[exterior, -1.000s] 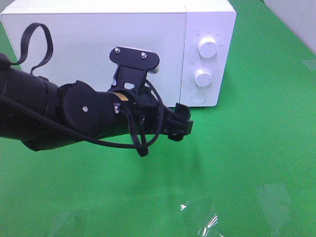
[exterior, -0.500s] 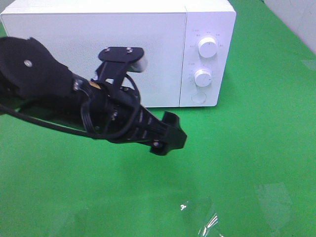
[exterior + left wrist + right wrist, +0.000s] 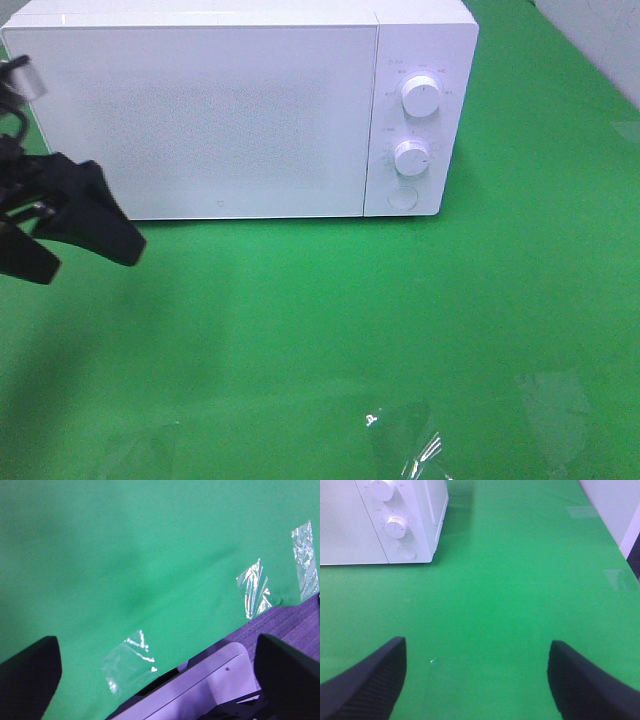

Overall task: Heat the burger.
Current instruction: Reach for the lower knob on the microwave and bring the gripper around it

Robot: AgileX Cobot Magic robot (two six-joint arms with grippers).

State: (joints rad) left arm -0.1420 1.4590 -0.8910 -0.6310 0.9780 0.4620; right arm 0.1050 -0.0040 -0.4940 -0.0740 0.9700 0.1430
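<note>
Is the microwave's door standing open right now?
No, in the high view the microwave has its door shut, lying flush with the control panel beside it.

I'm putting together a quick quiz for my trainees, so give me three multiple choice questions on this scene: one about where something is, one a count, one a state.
1. Where on the microwave are the knobs?
A) right of the door
B) left of the door
C) on top

2. How many knobs are there?
A) one
B) two
C) four

3. The door is:
A) wide open
B) shut
C) missing

Answers:
1 A, both sit on the panel right of the door.
2 B, one knob sits above the other.
3 B, it lies flush with the front.
</note>
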